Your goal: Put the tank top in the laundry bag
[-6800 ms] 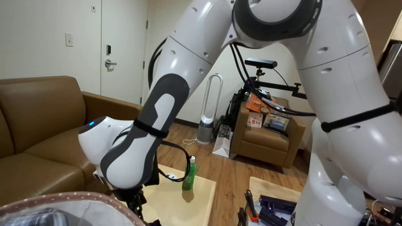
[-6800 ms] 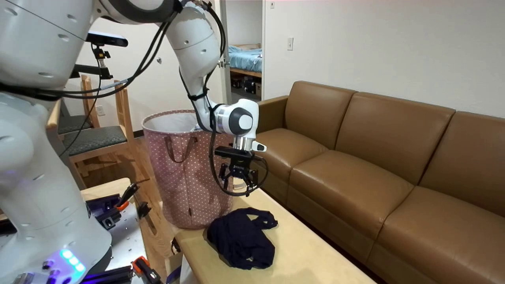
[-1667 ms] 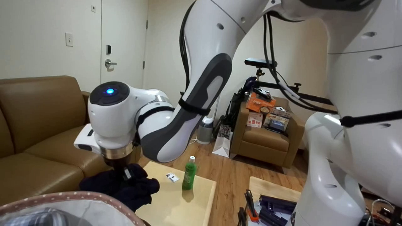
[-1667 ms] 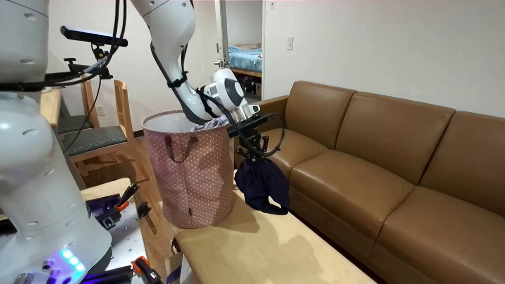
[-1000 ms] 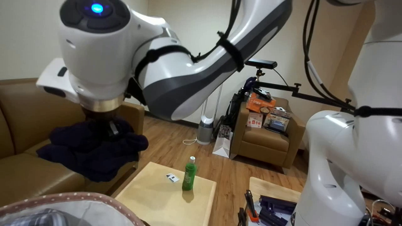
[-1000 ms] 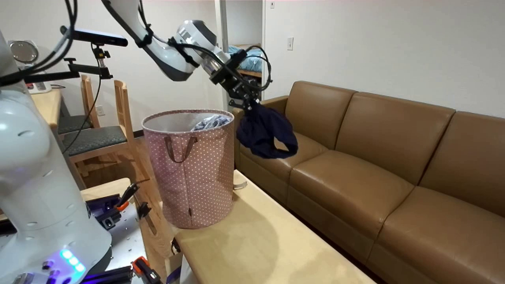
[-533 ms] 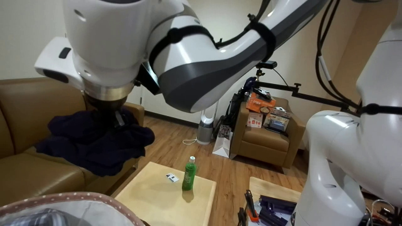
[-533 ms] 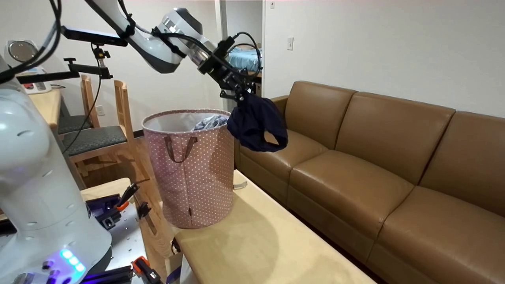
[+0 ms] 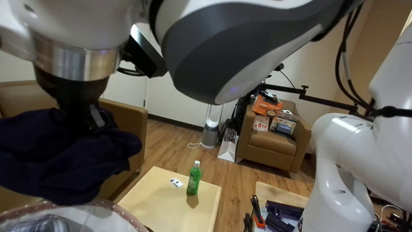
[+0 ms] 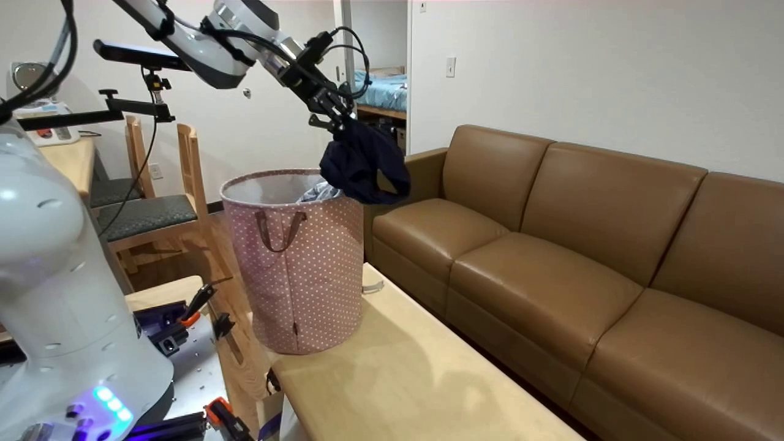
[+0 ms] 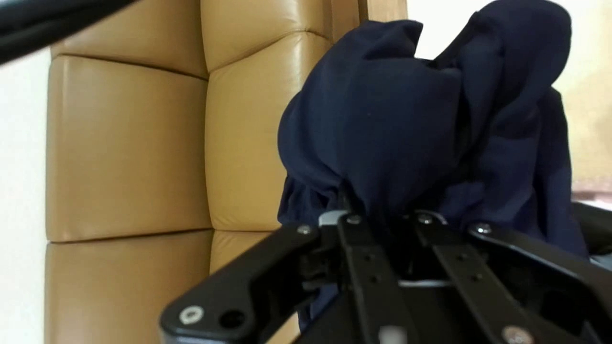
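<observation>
Pincer (image 11: 388, 217) gripping navy tank top (image 10: 352, 160), aloft by rim of polka-dot laundry bag (image 10: 309, 269), contact unclear; plaid cloth (image 9: 45, 224) inside

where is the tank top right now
The tank top hangs from the gripper in an exterior view, just above and left of centre, overlapping the upper right edge of the laundry bag, with the sofa to its right.

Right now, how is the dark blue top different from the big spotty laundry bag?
The tank top is plain dark navy; the laundry bag is pink with pale dots. The tank top is bunched up and hangs from the gripper; the laundry bag stands upright and open. The tank top looks much smaller than the laundry bag. Both look like fabric.
</observation>
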